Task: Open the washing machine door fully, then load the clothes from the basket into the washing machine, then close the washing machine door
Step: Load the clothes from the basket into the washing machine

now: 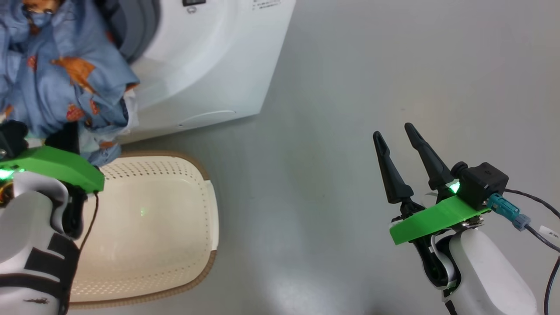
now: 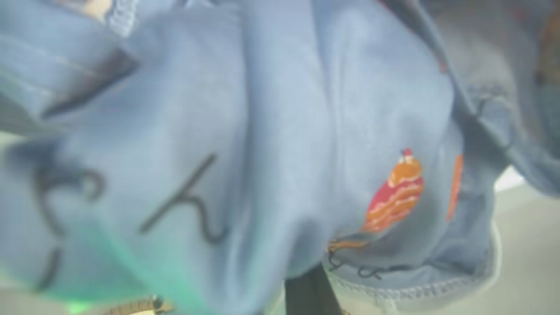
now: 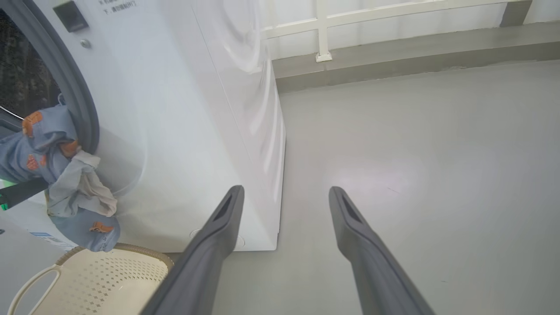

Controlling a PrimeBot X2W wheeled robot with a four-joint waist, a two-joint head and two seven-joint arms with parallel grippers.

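The jaws of the left gripper (image 1: 65, 139) are pressed together on the clothes (image 1: 65, 83), a soft light-blue bundle of fabric printed with orange-brown bears. Its fingertips are buried in the folds, and in the left wrist view one dark finger (image 2: 310, 291) is seen rising into the crumpled blue cloth (image 2: 284, 131). The bundle is held up off the floor at the mouth of the washing machine (image 1: 210, 65), a big white boxy front-loader, and is pressed against the lower curve of the grey rubber gasket (image 3: 81, 92). How far it reaches into the dark drum (image 3: 22, 65) cannot be told. A smaller white piece (image 3: 87, 188) hangs from the underside of the bundle, and the lowest blue fold (image 3: 94, 229) is hung just above the basket (image 1: 212, 205). This cream-white perforated plastic basket with a brown woven-look rim is stood on the glossy grey floor (image 1: 372, 65) just in front of the machine, beneath the held bundle. The jaws of the right gripper (image 1: 393, 130) are spread wide over bare floor, well apart from the machine and the basket, on the robot's right. In the right wrist view, a white railing (image 3: 323, 26) is seen above a grey kerb beyond the machine's side panel.
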